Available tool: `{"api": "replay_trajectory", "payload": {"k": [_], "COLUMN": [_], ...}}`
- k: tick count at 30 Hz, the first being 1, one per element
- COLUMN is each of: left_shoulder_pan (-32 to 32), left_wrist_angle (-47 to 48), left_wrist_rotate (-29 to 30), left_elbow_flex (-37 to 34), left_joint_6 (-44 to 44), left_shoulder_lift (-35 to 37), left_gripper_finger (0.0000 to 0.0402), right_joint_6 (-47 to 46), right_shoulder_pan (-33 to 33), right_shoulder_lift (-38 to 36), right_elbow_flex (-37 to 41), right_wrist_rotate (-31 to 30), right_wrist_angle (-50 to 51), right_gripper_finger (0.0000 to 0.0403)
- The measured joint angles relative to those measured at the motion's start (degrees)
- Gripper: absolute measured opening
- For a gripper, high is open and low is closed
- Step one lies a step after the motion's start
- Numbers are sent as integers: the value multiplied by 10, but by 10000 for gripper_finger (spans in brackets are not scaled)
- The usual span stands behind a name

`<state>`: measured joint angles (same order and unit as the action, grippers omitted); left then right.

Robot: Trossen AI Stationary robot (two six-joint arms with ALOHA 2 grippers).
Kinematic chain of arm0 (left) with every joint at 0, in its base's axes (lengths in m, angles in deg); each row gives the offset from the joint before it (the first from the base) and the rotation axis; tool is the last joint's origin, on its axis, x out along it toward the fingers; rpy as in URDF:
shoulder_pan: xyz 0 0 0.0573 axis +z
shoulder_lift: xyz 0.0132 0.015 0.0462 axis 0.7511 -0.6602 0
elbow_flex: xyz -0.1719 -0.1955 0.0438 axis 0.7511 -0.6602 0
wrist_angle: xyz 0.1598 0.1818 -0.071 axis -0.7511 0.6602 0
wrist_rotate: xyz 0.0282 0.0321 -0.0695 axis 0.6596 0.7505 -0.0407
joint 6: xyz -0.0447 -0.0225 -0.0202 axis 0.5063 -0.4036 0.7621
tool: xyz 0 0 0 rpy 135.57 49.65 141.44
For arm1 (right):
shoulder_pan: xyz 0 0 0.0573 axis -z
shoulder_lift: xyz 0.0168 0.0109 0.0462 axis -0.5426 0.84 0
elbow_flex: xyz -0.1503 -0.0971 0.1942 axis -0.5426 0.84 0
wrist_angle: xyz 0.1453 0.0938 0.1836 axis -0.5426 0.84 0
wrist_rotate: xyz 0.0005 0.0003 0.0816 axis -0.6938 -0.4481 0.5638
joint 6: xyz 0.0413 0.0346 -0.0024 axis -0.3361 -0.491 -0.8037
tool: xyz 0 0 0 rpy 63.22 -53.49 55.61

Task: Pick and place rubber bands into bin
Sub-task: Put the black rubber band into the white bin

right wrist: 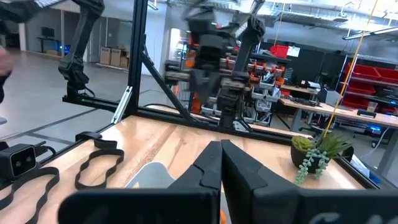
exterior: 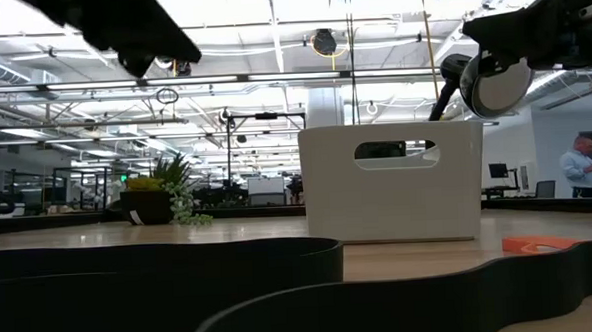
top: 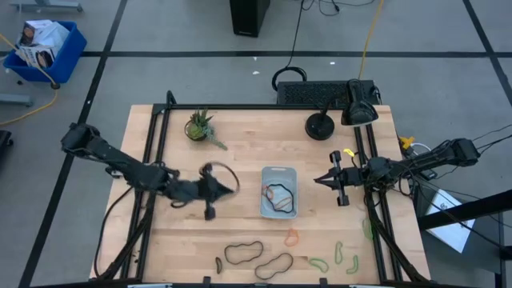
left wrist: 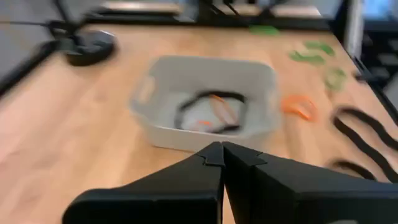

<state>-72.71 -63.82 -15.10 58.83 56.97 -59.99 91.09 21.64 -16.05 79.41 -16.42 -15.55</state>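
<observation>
The pale bin point(top: 278, 173) stands at the table's middle, with a dark band point(top: 280, 194) and an orange band point(left wrist: 217, 109) in it. My left gripper point(top: 234, 189) is just left of the bin, its fingers shut point(left wrist: 222, 155), with nothing at its fingertips. My right gripper point(top: 318, 180) is right of the bin, shut point(right wrist: 221, 152) and empty. Two dark bands point(top: 242, 253) point(top: 274, 264), an orange band point(top: 292, 237) and several green bands point(top: 339, 253) lie flat near the front edge. My left gripper is shut and empty. The fingers slant down and point toward the table's right edge. The wrist view does not show a band between the fingers.
A small potted plant point(top: 200, 126) stands at the back left. A black round base point(top: 320, 126) and a lamp head point(top: 360, 108) stand at the back right. Black frame rails point(top: 152, 160) run along both table sides.
</observation>
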Motion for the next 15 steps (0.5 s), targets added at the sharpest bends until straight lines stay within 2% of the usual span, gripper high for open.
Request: {"api": "replay_trajectory", "payload": {"k": [5, 9, 15], "left_shoulder_pan": [-48, -82, -115], "left_wrist_angle": [51, 82, 111], "left_wrist_rotate": [-42, -66, -111], "left_elbow_flex": [105, 163, 192], "left_joint_6": [-2, 7, 81], "left_shoulder_lift": [-93, -152, -225], "left_gripper_finger": [4, 7, 57], "right_joint_6": [-4, -13, -26], "right_shoulder_pan": [0, 0, 0], "right_shoulder_lift": [0, 0, 1], "right_elbow_flex": [0, 0, 0], "right_wrist_rotate": [0, 0, 0], "right_wrist_angle": [5, 8, 8], "right_gripper_finger": [1, 1, 1]}}
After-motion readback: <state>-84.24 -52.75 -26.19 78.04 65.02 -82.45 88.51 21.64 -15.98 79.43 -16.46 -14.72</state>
